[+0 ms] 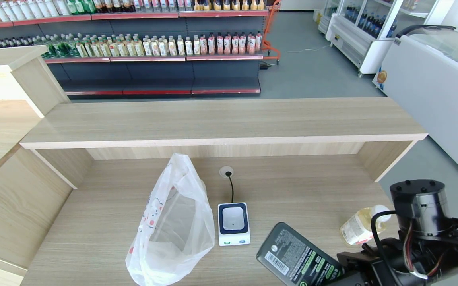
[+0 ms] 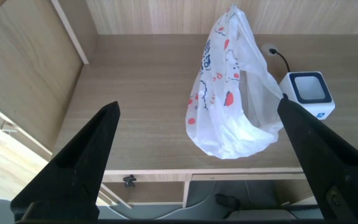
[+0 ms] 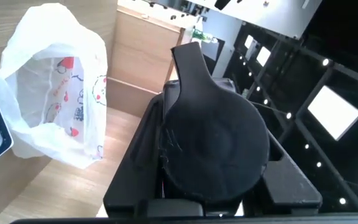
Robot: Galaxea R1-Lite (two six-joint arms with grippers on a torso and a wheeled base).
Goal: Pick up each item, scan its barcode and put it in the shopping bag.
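- Right gripper [image 1: 346,266]: jaws clamped on edge of dark flat pack [image 1: 294,256].
- Pack: at tabletop [image 1: 312,186] front, just right of scanner [image 1: 233,223]. Barcode label faces up.
- Left gripper [image 2: 199,109]: jaws spread wide, holding nothing, above left front of tabletop.
- Shopping bag [image 1: 171,226]: white, upright, mouth open, just beside scanner on its left.
- Bottle [image 1: 362,227]: pale liquid, white cap, standing upright, right of pack.

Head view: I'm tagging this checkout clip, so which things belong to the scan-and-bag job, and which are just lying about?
Job in hand:
dark pouch, held in the right gripper
barcode scanner
shopping bag
bottle, standing on the counter

Just lying about:
drink shelves
chest freezer
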